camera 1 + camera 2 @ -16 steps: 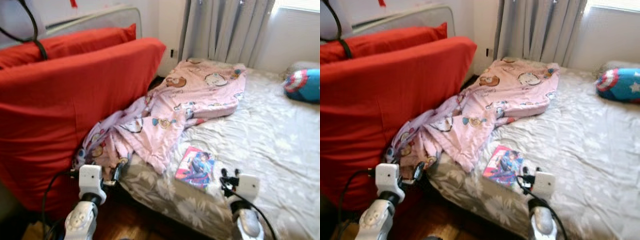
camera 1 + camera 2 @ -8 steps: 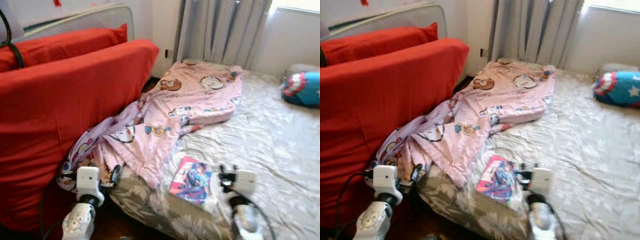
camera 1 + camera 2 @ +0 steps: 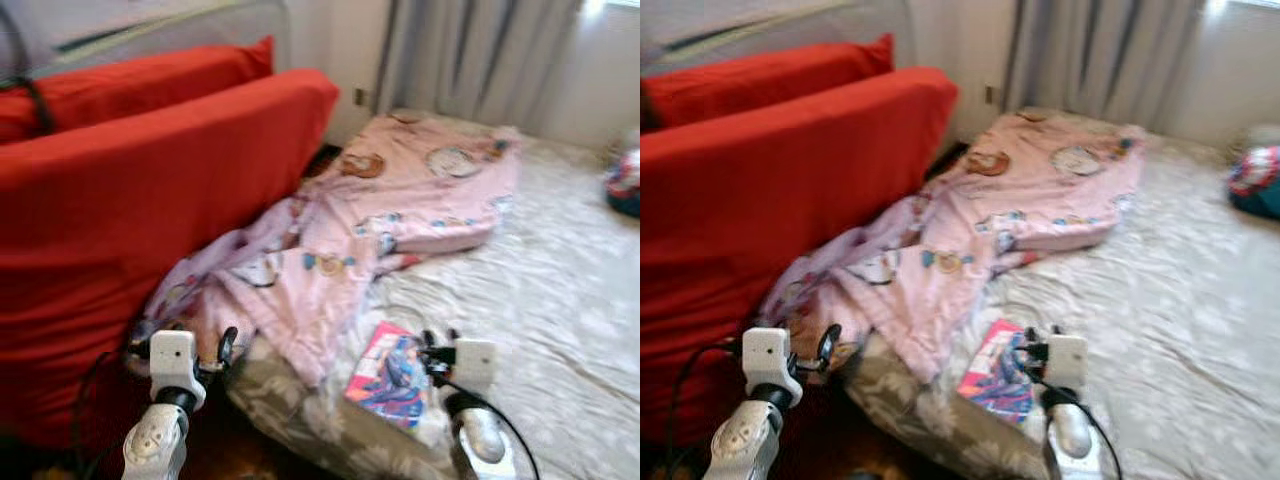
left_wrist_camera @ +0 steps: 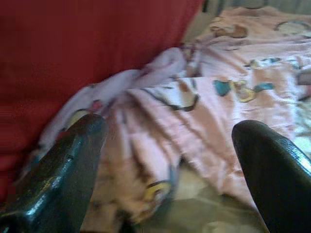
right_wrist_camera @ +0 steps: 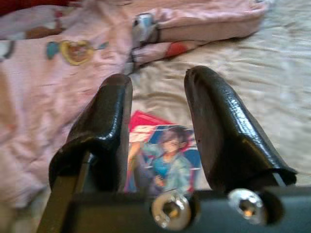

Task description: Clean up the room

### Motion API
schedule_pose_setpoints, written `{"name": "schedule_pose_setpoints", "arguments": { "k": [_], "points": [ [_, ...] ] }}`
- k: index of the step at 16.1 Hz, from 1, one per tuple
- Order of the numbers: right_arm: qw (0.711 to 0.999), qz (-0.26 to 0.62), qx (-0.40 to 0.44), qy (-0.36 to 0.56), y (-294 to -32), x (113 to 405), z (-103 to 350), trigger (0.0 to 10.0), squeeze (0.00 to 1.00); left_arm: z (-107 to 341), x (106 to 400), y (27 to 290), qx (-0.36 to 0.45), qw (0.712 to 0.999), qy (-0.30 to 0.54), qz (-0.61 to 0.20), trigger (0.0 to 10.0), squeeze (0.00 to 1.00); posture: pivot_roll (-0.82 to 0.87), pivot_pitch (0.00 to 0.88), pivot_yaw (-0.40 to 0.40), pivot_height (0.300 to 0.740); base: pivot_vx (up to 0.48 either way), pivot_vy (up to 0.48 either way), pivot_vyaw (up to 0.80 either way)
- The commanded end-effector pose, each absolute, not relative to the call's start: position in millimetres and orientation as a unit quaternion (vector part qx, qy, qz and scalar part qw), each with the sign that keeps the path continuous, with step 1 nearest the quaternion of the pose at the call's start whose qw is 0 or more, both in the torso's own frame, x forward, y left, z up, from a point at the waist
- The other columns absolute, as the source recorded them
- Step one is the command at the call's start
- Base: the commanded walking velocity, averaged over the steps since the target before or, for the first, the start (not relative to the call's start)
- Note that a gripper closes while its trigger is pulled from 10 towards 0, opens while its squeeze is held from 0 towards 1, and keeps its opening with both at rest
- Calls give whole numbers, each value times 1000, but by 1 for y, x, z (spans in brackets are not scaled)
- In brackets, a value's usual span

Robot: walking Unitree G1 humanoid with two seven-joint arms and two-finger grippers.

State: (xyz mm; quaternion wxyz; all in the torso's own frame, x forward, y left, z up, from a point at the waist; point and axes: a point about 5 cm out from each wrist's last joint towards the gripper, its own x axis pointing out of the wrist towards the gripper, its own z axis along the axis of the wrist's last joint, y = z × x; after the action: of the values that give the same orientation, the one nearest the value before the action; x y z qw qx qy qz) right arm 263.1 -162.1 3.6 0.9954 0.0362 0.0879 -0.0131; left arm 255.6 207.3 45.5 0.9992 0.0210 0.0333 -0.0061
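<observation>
right tool (image 5: 158, 121) parted over colourful illustrated book (image 3: 390, 372), pink cartoon blanket (image 3: 400, 215)

No writing can be read in these pictures. The book (image 5: 163, 162) lying on the bed (image 3: 560, 300) has a drawn figure on its cover and a pale band near the cover's top, but any lettering there is too blurred to make out. The pink blanket (image 3: 400, 210) carries cartoon prints, with no words that can be told.
</observation>
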Motion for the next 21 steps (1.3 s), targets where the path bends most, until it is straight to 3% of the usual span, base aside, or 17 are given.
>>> {"name": "schedule_pose_setpoints", "arguments": {
  "k": [1, 8, 12, 16, 20, 21],
  "points": [
    [994, -32, 39, 96, -172, 261, 2, 10000, 0, 46, 254, 205, 16, 999, 33, -9, 10000, 0, 0, 0, -36, 658, 0, 0, 0],
    [991, -52, 50, 112, -178, 268, 2, 10000, 0, 48, 252, 204, 17, 999, 35, -16, 10000, 0, -3, 0, -31, 658, 0, 0, 0],
    [991, -47, 50, 111, -174, 264, 0, 10000, 0, 47, 252, 200, 17, 999, 39, -23, 10000, 0, -5, 0, -25, 624, 0, 0, 0],
    [990, -46, 45, 122, -174, 264, -2, 10000, 0, 47, 251, 202, 20, 999, 42, -24, 10000, 0, -3, 7, -22, 624, 0, 0, 0],
    [979, -26, -23, 201, -180, 272, -11, 10000, 0, 47, 249, 203, 24, 998, 47, -28, 10000, 0, 8, 20, -15, 624, 0, 0, 0],
    [968, -2, -75, 239, -180, 273, -15, 10000, 0, 47, 248, 203, 26, 998, 49, -30, 10000, 0, 15, 25, -16, 624, 0, 0, 0]
  ]
}}
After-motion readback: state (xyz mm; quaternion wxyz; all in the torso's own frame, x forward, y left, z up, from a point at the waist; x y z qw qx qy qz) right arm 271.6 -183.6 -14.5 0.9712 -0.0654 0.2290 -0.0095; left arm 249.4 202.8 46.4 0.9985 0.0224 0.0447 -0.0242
